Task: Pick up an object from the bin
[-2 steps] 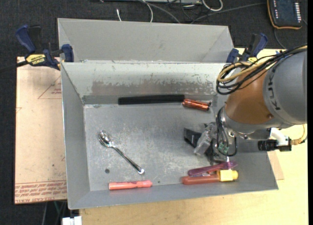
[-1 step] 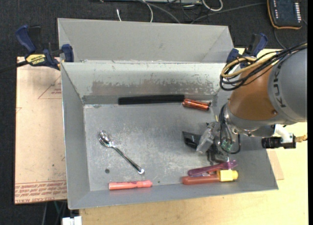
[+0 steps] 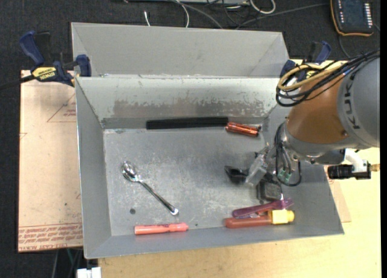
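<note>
The hand hangs low by the bin's right wall, beside a small black piece. I cannot tell its width. Seemingly the approach; next needs centring, then closing.

Dark capital letters "KU" stand on the grey casing of the robot arm, just to the right of the bin; they run sideways, and the rest of the word cannot be seen. Beyond the bin's far right corner, the handheld pendant has a screen with marks too small to read.
</note>
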You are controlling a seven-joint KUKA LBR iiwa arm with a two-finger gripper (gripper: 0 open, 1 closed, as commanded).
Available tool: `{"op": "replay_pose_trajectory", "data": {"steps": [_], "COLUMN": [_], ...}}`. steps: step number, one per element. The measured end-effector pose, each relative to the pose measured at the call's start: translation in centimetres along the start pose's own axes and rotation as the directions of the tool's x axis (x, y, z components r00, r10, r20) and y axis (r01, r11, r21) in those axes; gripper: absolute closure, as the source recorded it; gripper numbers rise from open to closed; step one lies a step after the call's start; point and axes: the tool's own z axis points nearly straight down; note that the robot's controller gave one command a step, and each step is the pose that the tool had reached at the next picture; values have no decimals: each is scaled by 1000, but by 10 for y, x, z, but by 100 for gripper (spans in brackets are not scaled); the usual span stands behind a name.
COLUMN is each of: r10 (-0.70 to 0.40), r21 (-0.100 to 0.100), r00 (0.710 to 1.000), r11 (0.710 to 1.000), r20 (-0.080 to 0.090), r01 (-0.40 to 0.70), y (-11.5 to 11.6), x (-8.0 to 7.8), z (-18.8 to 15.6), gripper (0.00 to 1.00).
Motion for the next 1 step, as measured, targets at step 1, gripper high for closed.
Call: {"op": "replay_pose_trajectory", "data": {"steps": [1], "r10": [-1], "r21": [-2], "r00": [1000], "r11": [1000], "r20": [3], "r01": [1], "y": [1], "x": [-1], "z": [-7], "gripper": [100]}}
